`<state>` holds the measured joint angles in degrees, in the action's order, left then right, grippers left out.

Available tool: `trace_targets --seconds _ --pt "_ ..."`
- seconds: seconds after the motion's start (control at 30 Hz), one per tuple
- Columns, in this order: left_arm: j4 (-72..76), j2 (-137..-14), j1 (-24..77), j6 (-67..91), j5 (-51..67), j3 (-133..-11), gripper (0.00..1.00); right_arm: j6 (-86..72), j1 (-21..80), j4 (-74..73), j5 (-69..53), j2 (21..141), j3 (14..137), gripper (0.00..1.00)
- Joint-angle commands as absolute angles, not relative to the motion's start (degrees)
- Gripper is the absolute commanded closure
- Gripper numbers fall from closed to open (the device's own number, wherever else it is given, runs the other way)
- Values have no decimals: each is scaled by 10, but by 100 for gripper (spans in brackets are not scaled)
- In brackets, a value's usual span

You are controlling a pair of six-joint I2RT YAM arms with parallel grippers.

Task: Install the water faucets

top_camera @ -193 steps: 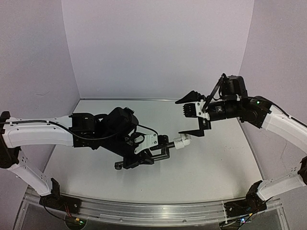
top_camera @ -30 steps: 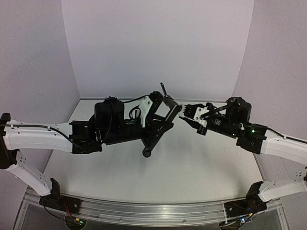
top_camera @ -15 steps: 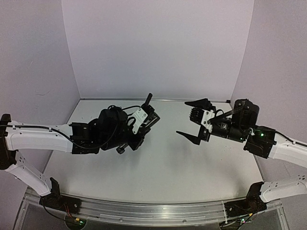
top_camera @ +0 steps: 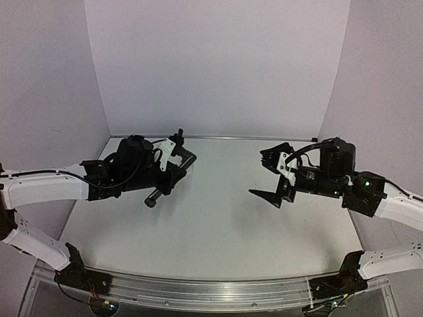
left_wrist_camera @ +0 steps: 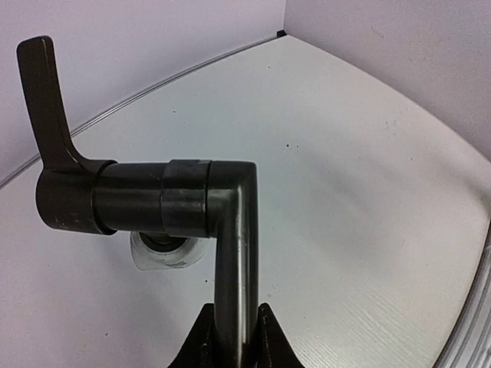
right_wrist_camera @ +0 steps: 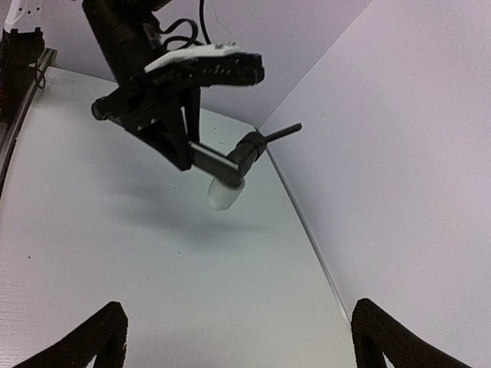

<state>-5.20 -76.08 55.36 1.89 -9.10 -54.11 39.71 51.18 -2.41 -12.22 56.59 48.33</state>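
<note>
1. Now, the relation that matters: the black pipe (left_wrist_camera: 234, 253) runs straight out ahead of your left pincer (left_wrist_camera: 232, 331). It turns a square elbow and sends its short leg off to that pincer's left side. The short leg ends in a capped end with a thin lever (left_wrist_camera: 46, 100) standing up from it.
2. The white fitting (left_wrist_camera: 161, 253) sits under that short leg, pointing down toward the worktop (right_wrist_camera: 115, 253). In the right wrist view it seems to hang well above the surface with a shadow under it.
3. Your left pincer is clenched on the middle of the pipe's long leg, one finger on each side. The left arm is plainly the nearer one, since it already carries the part.
4. Your right pincer (right_wrist_camera: 238, 318) is spread wide and grasps nothing. The faucet lies ahead of it and well apart, with its long leg lying across that pincer's line of sight.
5. My judgement: the coming move belongs to the left arm. It should bring the fitting end straight down while keeping the short leg level. Where the part is to be seated does not show here.
</note>
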Motion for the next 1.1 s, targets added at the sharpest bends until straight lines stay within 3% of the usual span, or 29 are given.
trace_targets --seconds 0.0,0.23,0.6,0.8,1.07 --pt "84 -726 504 166 61 -539 100 320 488 -95 -130 581 535 2" --pt "282 -757 395 370 265 -478 100 266 402 -197 -163 645 610 2" --pt "444 -870 328 497 373 -463 100 266 349 -312 -115 743 698 2" --pt "320 -869 330 367 327 -495 100 280 349 -305 -78 766 702 2" --pt "8 -837 360 125 97 -596 100 238 334 -324 -51 812 742 2"
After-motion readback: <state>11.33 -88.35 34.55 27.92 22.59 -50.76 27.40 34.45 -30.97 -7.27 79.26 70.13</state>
